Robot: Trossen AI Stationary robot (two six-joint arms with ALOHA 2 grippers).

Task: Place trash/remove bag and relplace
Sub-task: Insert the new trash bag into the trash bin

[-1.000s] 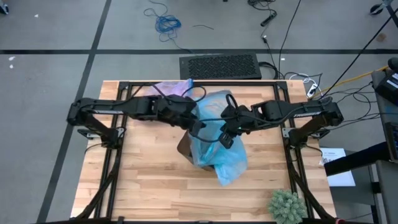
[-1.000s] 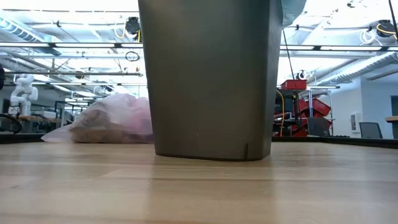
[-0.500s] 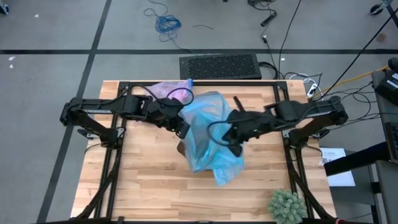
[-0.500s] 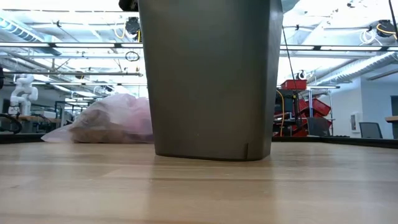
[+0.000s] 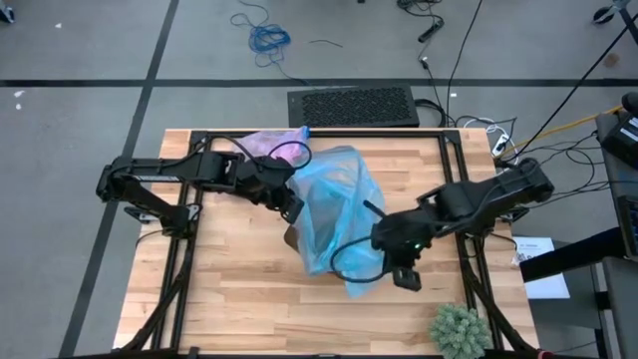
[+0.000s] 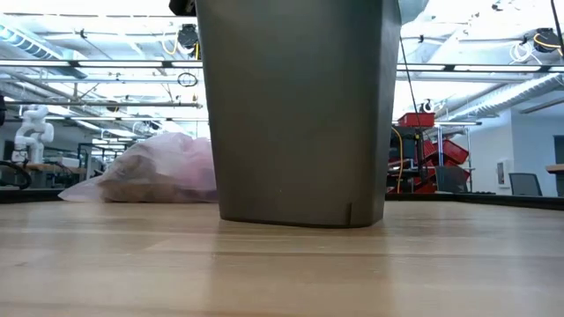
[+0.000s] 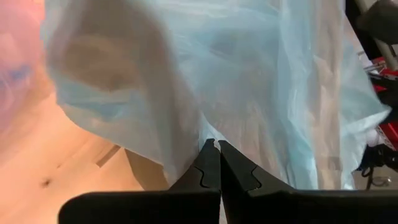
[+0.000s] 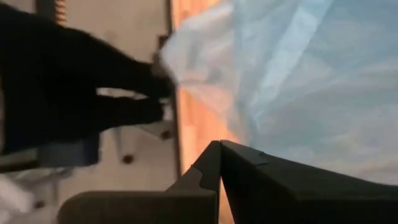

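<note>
A robotics lab: open ceiling trusses [image 6: 106, 75], a white humanoid robot [image 6: 33, 128], red equipment [image 6: 423, 150], floor cables [image 5: 261, 35].

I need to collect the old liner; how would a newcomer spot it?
Start at the dark bin mid-table, draped in the light blue bag. Behind it, at the table's far edge, lies the bag: lavender-pink, translucent, holding brown paper wads.

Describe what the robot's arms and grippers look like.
Both arms are dark, nearly black, built of jointed segments with black cables looping alongside. The left gripper has two flat, dark, wedge-shaped fingers with notched inner edges. The right gripper has the same dark notched fingers. No markings or labels are legible.
</note>
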